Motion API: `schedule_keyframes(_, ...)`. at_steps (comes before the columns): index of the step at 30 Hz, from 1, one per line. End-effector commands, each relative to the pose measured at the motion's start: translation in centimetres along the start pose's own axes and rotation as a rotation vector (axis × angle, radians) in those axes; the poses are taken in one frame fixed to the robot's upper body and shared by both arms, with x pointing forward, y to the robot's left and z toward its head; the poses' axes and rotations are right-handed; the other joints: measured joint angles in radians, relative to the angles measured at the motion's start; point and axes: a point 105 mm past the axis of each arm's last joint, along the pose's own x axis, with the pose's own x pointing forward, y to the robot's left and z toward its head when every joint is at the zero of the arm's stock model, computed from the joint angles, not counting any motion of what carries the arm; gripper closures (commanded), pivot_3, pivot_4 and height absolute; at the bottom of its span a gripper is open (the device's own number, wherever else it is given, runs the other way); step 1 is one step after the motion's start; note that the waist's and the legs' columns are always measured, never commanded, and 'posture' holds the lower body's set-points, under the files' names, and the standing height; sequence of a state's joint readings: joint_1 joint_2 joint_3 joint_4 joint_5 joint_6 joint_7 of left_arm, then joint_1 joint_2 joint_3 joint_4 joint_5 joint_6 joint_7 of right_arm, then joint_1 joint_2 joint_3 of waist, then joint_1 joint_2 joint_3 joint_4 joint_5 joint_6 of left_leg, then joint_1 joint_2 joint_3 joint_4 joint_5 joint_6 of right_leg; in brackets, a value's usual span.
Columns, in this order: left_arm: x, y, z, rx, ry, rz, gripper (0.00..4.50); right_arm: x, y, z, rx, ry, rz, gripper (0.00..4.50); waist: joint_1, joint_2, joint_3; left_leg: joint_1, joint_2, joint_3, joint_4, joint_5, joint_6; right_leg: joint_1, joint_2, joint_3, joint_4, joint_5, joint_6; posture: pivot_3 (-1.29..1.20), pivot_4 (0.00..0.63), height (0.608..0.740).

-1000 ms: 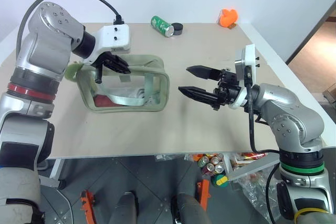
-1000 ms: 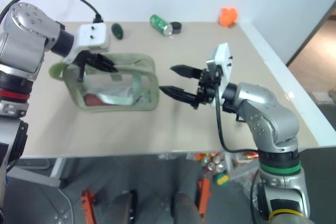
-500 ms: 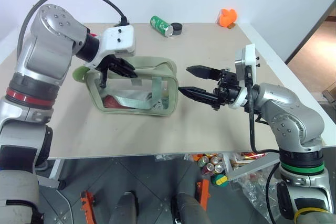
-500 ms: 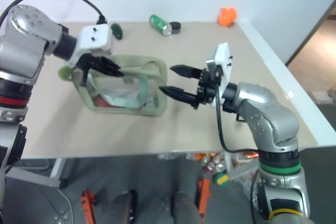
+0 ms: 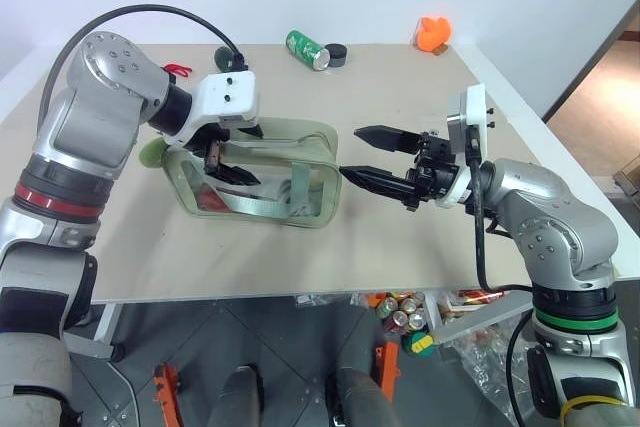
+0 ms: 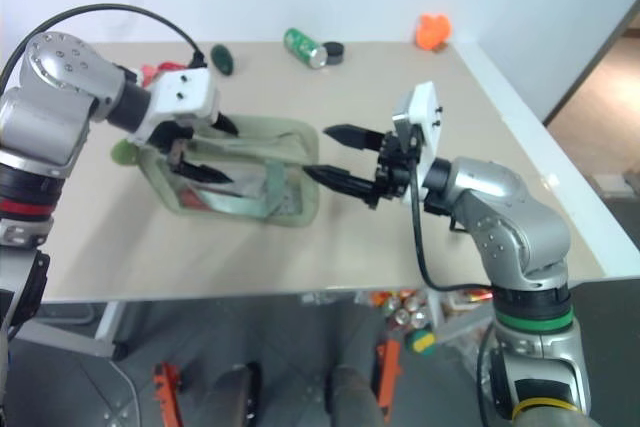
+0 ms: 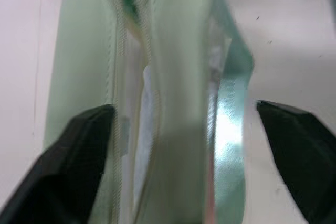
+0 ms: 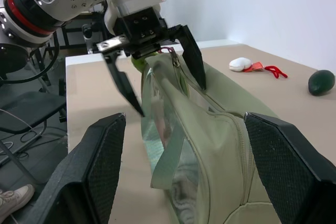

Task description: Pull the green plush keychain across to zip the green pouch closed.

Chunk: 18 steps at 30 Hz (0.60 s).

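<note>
Green plush keychain (image 5: 152, 153) mostly visible beside left arm; left claw (image 8: 157, 72) spread astride green pouch (image 5: 300, 162); right claw (image 5: 372, 155) spread.

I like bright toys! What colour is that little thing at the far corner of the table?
Bright orange. The toy shows best in the left eye view.

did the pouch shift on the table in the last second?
Yes. The green pouch slid toward the right gripper; its end now nearly meets the lower fingertip, whereas a clear gap showed earlier.
</note>
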State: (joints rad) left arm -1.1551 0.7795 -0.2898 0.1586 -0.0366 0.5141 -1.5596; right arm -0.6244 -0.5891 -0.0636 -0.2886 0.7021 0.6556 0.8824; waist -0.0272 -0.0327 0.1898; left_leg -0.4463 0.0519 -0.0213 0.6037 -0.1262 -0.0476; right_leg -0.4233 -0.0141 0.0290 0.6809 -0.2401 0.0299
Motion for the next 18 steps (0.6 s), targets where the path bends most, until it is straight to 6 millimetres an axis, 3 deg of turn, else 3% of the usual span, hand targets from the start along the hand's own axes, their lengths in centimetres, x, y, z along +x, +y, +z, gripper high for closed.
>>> schedule_keyframes(1,-3.8,1.6,3.5,0.012,-0.150,0.101,0.11,-0.1,0.3,1.1,-0.042,-0.021,0.005,0.78,0.000,0.000,0.000,0.000,0.000,0.000,0.000,0.000,0.000,0.000,0.000,0.000,0.000,0.000,0.000,0.00,0.150,0.740)
schedule_keyframes(5,-6.7,1.5,5.0,0.007,-0.360,0.102,0.11,-0.1,0.2,0.9,-0.036,-0.015,0.008,0.78,-0.001,0.000,0.000,0.000,0.000,0.000,0.000,0.000,0.000,0.000,0.000,0.000,0.000,0.000,0.000,0.00,0.150,0.740)
schedule_keyframes(8,-9.0,1.7,4.5,-0.026,-0.510,0.153,0.11,0.3,0.0,0.2,-0.057,0.022,-0.004,0.78,-0.010,0.000,0.000,0.001,0.001,0.000,0.000,0.000,0.000,0.000,0.001,0.000,0.000,0.000,0.000,0.00,0.150,0.740)
schedule_keyframes(12,-10.6,1.7,0.8,-0.163,-0.544,0.245,0.11,0.9,-0.8,-2.1,-0.120,0.154,-0.043,0.78,-0.019,0.001,0.000,0.003,0.001,0.000,0.000,0.000,0.000,0.001,0.002,0.000,0.001,0.000,-0.001,0.00,0.150,0.740)
schedule_keyframes(18,-12.5,0.2,-5.1,-0.378,-0.578,0.375,0.11,1.8,-0.8,-3.0,-0.185,0.213,-0.022,0.78,-0.020,0.000,0.000,0.003,0.002,0.001,0.000,0.000,0.000,0.001,0.002,0.000,0.001,0.000,-0.002,0.00,0.150,0.740)
